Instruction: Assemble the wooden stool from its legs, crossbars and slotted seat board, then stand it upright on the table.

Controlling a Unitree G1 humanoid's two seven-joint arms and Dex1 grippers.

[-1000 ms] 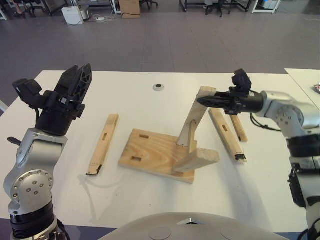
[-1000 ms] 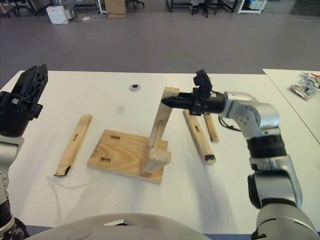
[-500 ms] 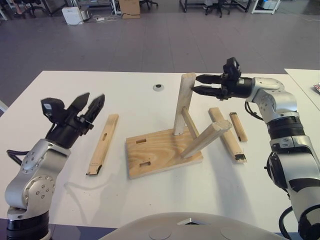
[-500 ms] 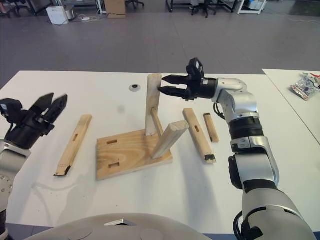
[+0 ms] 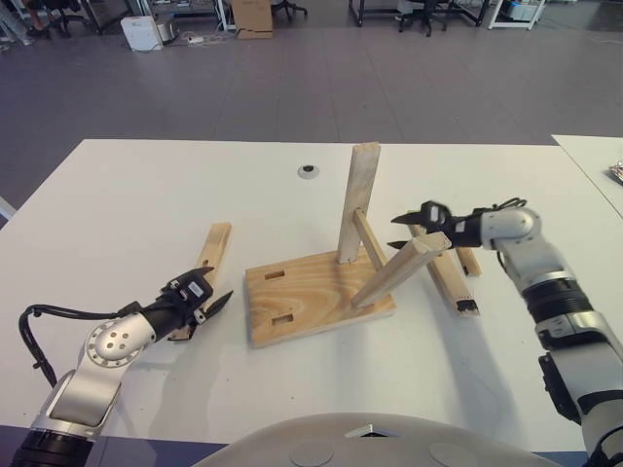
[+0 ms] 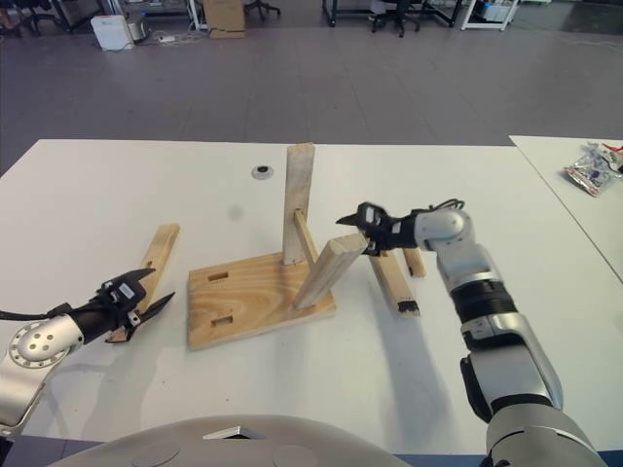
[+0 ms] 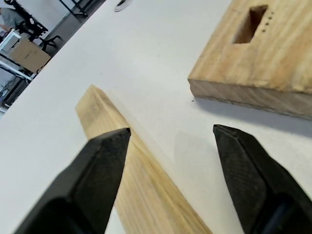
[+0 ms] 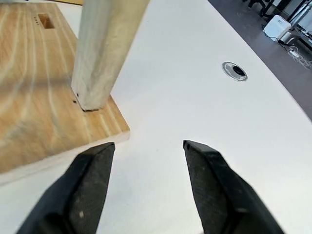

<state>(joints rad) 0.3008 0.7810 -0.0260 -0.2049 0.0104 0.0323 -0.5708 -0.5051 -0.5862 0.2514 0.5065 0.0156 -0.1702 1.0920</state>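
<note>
The left gripper (image 7: 170,134) has its jaws spread, one finger over the end of a loose slotted leg (image 7: 131,180), the seat board (image 7: 263,63) just beyond the other. The right gripper (image 6: 352,226), jaws also spread and empty, sits just beside the top of the leaning leg (image 6: 327,272), which is set in the board near the upright leg (image 6: 298,202); another loose leg (image 6: 391,277) lies below these jaws
</note>
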